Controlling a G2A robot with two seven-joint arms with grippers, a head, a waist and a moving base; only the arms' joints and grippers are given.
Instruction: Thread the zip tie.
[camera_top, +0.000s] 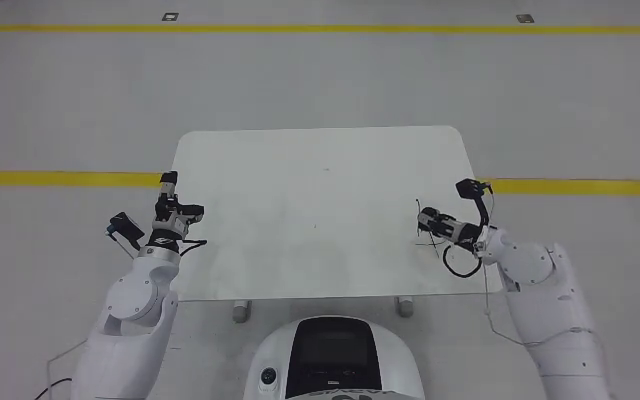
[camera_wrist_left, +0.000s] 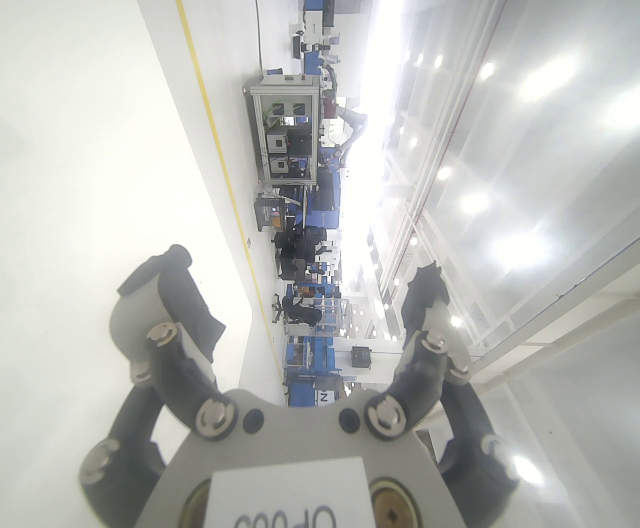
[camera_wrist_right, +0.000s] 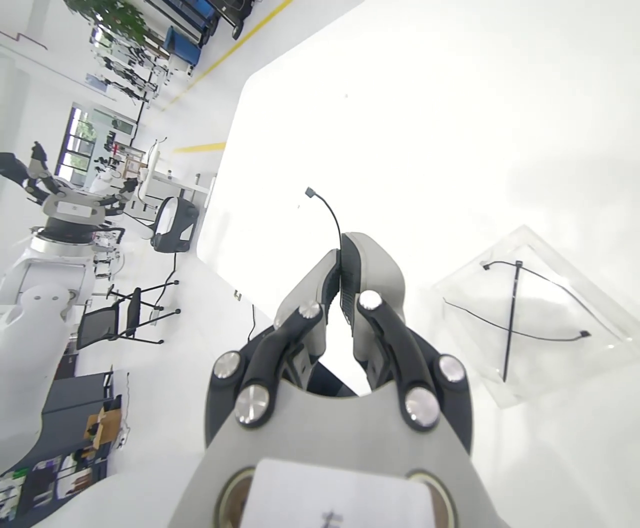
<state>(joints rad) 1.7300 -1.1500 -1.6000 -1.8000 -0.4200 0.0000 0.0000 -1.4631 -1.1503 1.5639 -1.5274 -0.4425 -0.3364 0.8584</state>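
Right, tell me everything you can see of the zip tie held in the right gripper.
The zip tie is a thin black strap, plastic by its look, ending in a small square head. It is not threaded: the head is free. The right gripper is shut on it, and the strap rises out of the grip and bends over in a gentle curve. It sits over the white table, apparently clear of it. Its other end sticks out on the opposite side of the grip.
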